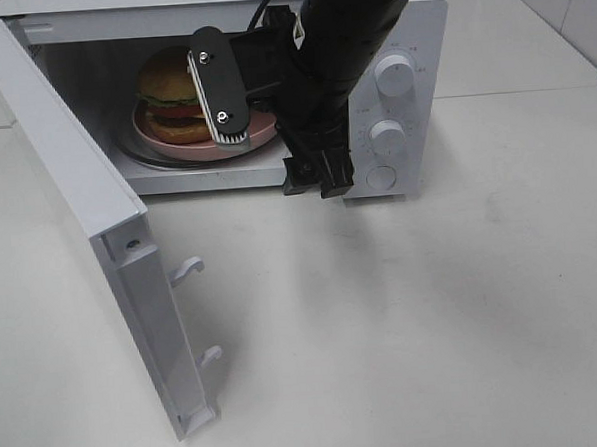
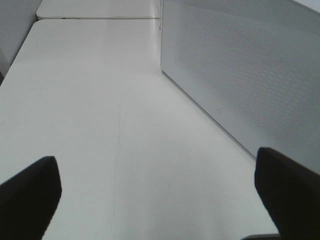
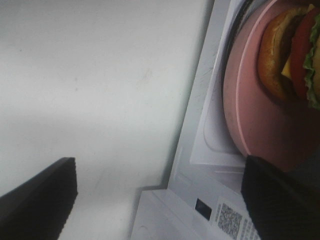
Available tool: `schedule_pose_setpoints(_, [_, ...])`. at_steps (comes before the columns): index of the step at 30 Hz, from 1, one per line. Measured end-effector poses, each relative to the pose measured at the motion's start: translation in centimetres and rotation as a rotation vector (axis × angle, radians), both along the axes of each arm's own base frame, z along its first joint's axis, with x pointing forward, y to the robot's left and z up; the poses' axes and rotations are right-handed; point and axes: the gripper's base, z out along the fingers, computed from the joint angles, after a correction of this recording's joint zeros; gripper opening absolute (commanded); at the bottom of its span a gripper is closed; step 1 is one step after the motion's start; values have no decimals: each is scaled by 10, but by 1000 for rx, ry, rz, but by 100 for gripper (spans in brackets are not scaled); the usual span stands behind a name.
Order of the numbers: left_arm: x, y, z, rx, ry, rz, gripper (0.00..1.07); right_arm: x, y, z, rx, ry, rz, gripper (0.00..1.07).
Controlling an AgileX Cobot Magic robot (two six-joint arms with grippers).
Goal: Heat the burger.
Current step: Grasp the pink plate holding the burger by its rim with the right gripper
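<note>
Tall round burger (image 1: 169, 95) with glossy golden-brown bun, green lettuce frill, red tomato slice, yellow cheese and dark patty sits on a round pink plate (image 1: 174, 140), inside the white boxy microwave (image 1: 409, 37), upper left of the exterior frame. Microwave door (image 1: 88, 224) hangs wide open, left side of frame. Right pincer (image 1: 257, 105), black with a white-edged finger, is at the oven mouth just in front of the plate, partly covering it; fingers spread apart, gripping nothing. Right wrist view: burger (image 3: 295, 55) at upper right, on the plate (image 3: 255, 115). Left pincer (image 2: 160, 195) spread wide, empty, over the bare white table (image 2: 100, 100) beside the door's perforated panel.
</note>
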Motion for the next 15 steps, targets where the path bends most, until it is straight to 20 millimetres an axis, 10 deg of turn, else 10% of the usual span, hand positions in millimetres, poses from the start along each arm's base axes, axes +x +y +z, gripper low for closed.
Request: schedule_pose_setpoints(15, [0,0,0,0,0,0,98,35,30,-25,48,-24,-21,84])
